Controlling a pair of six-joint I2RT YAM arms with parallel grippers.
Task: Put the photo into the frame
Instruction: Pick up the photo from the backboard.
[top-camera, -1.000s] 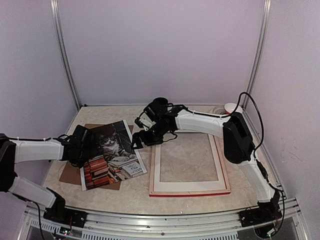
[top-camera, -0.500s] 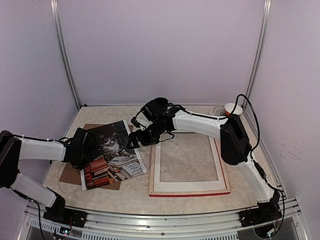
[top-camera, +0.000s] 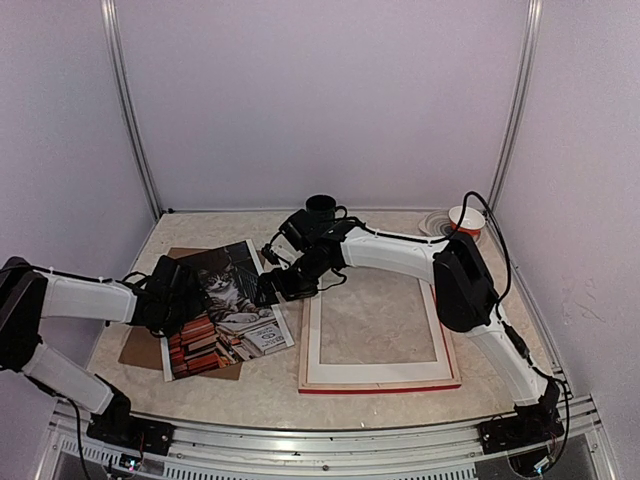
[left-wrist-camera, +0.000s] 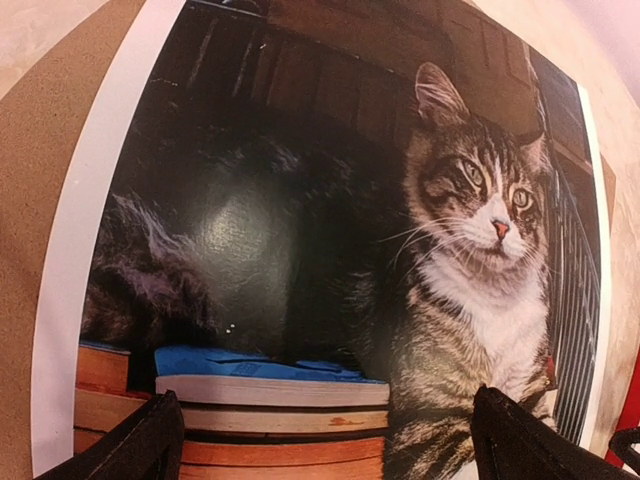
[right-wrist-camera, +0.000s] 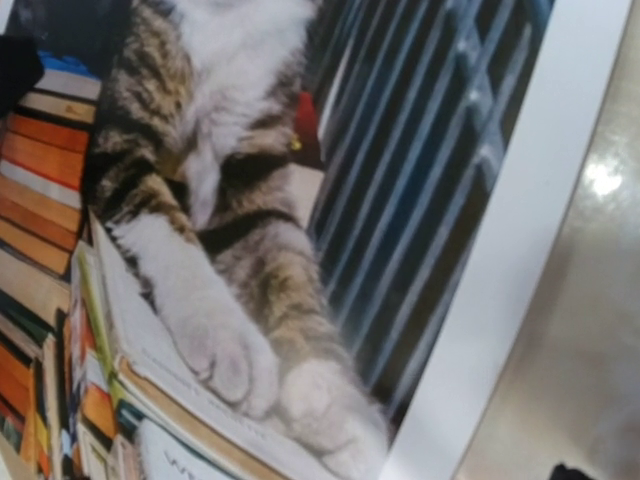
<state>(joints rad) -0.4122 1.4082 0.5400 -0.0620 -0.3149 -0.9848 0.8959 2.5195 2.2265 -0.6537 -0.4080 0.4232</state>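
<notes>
The photo (top-camera: 228, 312), a tabby cat among stacked books, lies face up left of centre, partly on a brown board. It fills the left wrist view (left-wrist-camera: 300, 230) and the right wrist view (right-wrist-camera: 230, 200). My left gripper (top-camera: 188, 297) hovers low over its left part, open, with a fingertip (left-wrist-camera: 150, 445) on each side of the printed books and nothing between them. My right gripper (top-camera: 272, 289) is open over the photo's right edge, near its white border (right-wrist-camera: 500, 250). The frame (top-camera: 448, 345) lies flat to the right, pale wood back up, red edge (top-camera: 380, 388) at the front.
The brown backing board (top-camera: 138, 350) sticks out from under the photo on the left (left-wrist-camera: 30, 150). A white mat border (top-camera: 375, 372) sits inside the frame. A small cup (top-camera: 466, 218) and a white ring (top-camera: 437, 221) stand at the back right corner.
My right gripper has moved only slightly left and forward, over the photo's right edge. The left gripper has edged a little right over the photo.
</notes>
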